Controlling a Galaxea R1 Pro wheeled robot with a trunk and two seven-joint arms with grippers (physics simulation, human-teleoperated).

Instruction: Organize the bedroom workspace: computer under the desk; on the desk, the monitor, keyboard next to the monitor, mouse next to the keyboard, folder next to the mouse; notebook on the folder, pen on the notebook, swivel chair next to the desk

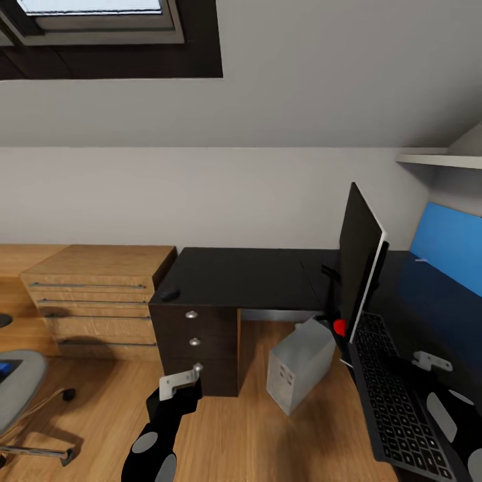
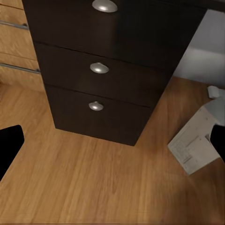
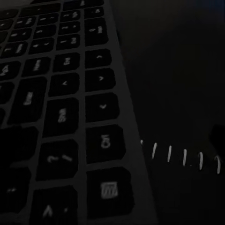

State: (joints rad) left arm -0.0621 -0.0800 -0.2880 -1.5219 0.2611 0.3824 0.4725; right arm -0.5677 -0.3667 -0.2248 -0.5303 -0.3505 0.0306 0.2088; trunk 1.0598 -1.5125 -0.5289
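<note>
Black desk top (image 1: 254, 274) runs bare behind my right gripper (image 1: 432, 362), which hovers close over the keyboard (image 1: 395, 395) near its outer edge; whether it is released, I cannot tell. My left gripper (image 1: 179, 383) hangs spread and empty over open floor before the drawer unit (image 1: 197, 348). Beyond, the computer (image 1: 298, 365) stands under the desk, the monitor (image 1: 358, 258) behind the keyboard, the mouse (image 1: 167, 294) at the far corner.

Skylight (image 1: 100, 27) in sloped grey wall; oak drawers (image 1: 94, 301) on plank floor (image 1: 234, 435)
</note>
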